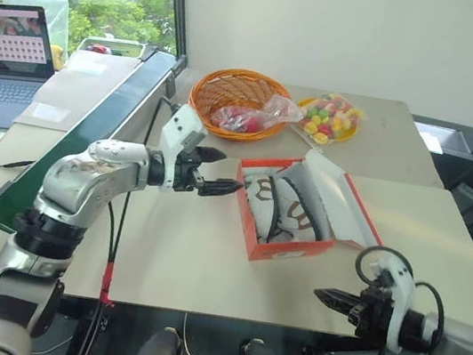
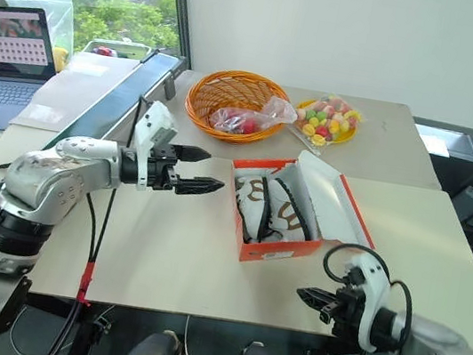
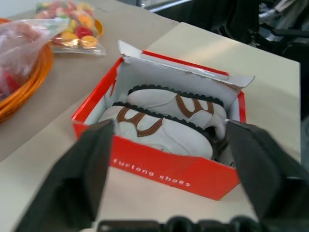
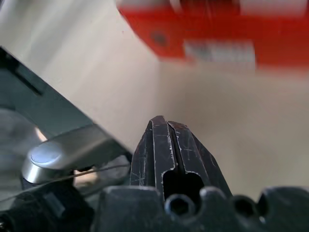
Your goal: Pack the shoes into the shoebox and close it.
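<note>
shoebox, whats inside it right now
Both shoes lie side by side inside the open shoebox, white with brown trim, filling most of it. The lid stands open on the far side. The box floor beneath them is covered.

The shoebox [image 1: 299, 207] sits open on the bench [image 1: 187, 260], lid leaning back to the right, with both shoes [image 1: 281, 207] lying inside. The left tool [image 1: 219, 173] hovers just left of the box, fingers spread. The right tool [image 1: 332, 298] hangs at the bench's near edge, fingers together. Behind stand a basket [image 1: 235, 98] and a candy bag [image 1: 329, 118].
</note>
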`<state>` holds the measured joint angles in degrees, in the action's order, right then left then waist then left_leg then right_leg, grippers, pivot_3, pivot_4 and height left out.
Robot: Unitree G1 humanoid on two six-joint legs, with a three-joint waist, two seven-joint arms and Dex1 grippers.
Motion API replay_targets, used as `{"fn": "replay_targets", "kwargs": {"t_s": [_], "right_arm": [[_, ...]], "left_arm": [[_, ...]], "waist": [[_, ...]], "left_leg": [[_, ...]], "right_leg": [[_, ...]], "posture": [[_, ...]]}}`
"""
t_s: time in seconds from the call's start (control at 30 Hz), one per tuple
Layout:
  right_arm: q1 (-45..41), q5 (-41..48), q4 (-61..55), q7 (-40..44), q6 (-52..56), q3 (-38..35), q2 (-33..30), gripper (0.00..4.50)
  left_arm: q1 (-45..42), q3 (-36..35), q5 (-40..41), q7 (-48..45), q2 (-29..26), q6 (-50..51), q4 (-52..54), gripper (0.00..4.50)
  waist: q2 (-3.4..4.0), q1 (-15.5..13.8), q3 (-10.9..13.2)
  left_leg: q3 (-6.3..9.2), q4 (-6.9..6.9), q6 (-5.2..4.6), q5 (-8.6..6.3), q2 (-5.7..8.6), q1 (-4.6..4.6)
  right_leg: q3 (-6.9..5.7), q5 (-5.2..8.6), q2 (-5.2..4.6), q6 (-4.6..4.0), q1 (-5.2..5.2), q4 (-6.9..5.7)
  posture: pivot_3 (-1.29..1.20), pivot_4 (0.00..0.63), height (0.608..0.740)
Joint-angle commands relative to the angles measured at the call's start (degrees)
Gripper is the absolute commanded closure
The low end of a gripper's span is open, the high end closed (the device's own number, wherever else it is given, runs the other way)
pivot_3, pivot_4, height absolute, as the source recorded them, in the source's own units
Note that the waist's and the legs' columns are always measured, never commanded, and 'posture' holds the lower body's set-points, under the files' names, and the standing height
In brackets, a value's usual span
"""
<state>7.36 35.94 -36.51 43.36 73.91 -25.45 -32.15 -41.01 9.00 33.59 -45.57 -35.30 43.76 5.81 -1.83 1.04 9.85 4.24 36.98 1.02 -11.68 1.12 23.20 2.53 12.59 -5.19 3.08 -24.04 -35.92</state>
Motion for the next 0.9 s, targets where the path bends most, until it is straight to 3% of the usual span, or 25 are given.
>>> {"fn": "replay_targets", "kwargs": {"t_s": [0.03, 0.23, 0.37, 0.9], "right_arm": [[4.0, -4.9, 4.9, -6.2, -13.9, -0.6, 7.4, 4.50], [1.7, -14.3, 19.2, -15.0, -35.6, 3.3, 16.3, 4.50], [-2.7, -15.1, 28.6, -17.0, -42.4, 3.5, 19.0, 4.50], [-22.0, -16.1, 56.9, -18.6, -59.5, 2.9, 13.8, 4.50]], "left_arm": [[-3.4, 0.5, -1.7, -4.8, -0.5, -2.2, -0.4, 0.11], [-4.1, 1.0, -3.7, -8.1, -1.1, -1.7, 0.4, 0.11], [-4.0, 0.6, -4.9, -8.3, -1.3, -1.3, 1.2, 0.11], [-2.5, -0.6, -6.8, -7.1, -3.0, 0.1, 5.3, 0.11]], "waist": [[0.00, 0.3, 0.0], [0.20, 1.2, 0.0], [0.21, 1.4, 0.0], [0.24, 1.5, 0.0]], "left_leg": [[-0.04, 0.00, 0.00, 0.00, -0.03, -0.04], [-0.07, -0.08, 0.00, 0.00, -0.12, -0.18], [-0.06, -0.08, 0.01, 0.01, -0.09, -0.18], [-0.08, -0.10, 0.01, 0.01, -0.07, -0.29]], "right_leg": [[0.01, 0.01, 0.01, 0.01, 0.01, 0.00], [0.12, 0.07, 0.11, -0.03, -0.01, -0.12], [0.15, 0.06, 0.09, -0.05, -0.03, -0.16], [0.21, -0.12, 0.10, -0.33, 0.03, -0.24]], "posture": [[0.00, 0.150, 0.740], [0.00, 0.150, 0.740], [0.00, 0.150, 0.740], [0.00, 0.150, 0.740]]}}
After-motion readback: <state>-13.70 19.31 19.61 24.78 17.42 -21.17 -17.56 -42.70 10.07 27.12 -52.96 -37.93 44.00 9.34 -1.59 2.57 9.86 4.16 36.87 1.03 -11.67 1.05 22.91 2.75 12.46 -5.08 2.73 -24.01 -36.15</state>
